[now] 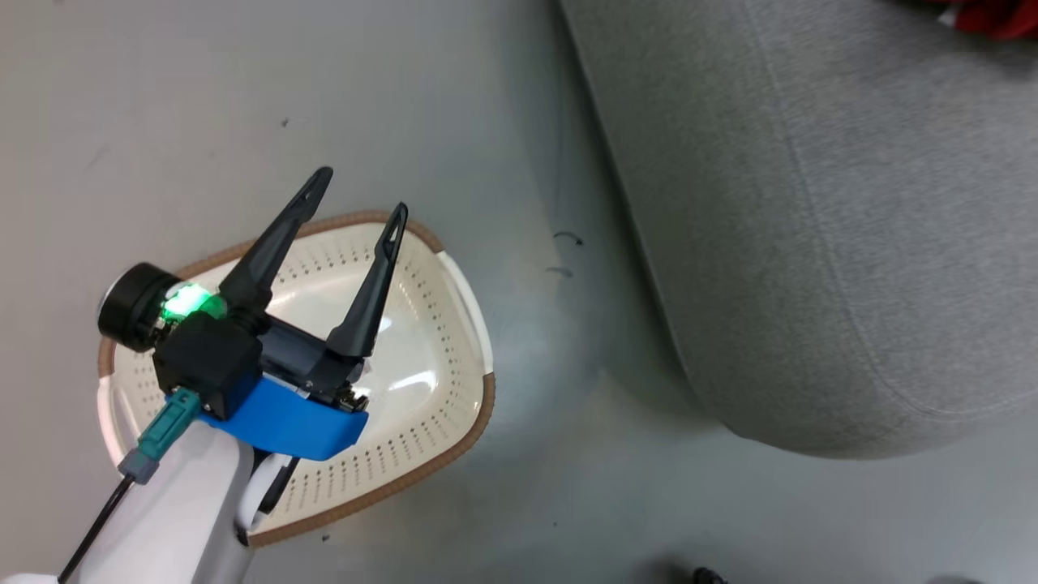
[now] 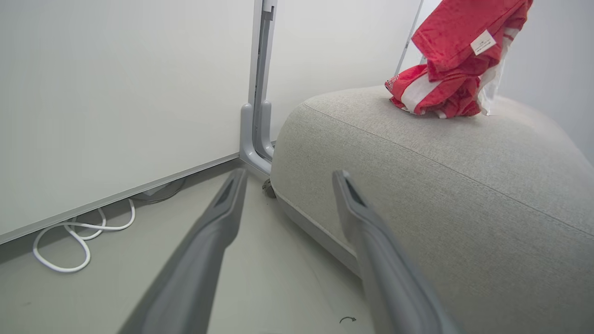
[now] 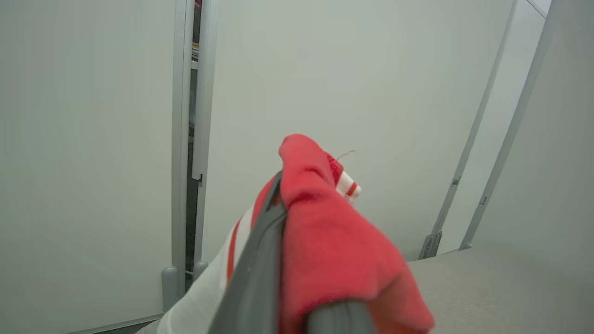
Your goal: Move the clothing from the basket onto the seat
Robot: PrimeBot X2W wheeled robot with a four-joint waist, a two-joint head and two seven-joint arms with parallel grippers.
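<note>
Much of the clothing cannot be seen in full. In the left wrist view a crumpled red bundle with white stripes lies on top of the seat, near its far edge. A second red piece with a small white tag hangs down onto the bundle. The top edge of the picture cuts this piece, so what carries it is hidden there. In the head view a small red corner of the clothing shows on the seat at the upper right, also cut by the frame.

In the right wrist view the right gripper is closed tight on red fabric. The cloth folds over the fingers and hides their tips; one dark finger runs along its left side. The grey seat lies low at the right, below this grip.

The left gripper hangs over the basket, its long dark fingers spread wide with nothing between them. Its black and blue body covers part of the basket's left side. In its own wrist view the fingers look grey and blurred.

The basket is oval, of glossy cream plastic with rows of small holes and a brown rim. It stands on the smooth grey floor, beside the seat but apart from it. The seat is light grey woven fabric with rounded edges and a thin seam. The clothing looks soft and fleecy. A white cable loops on the floor by the wall.
</note>
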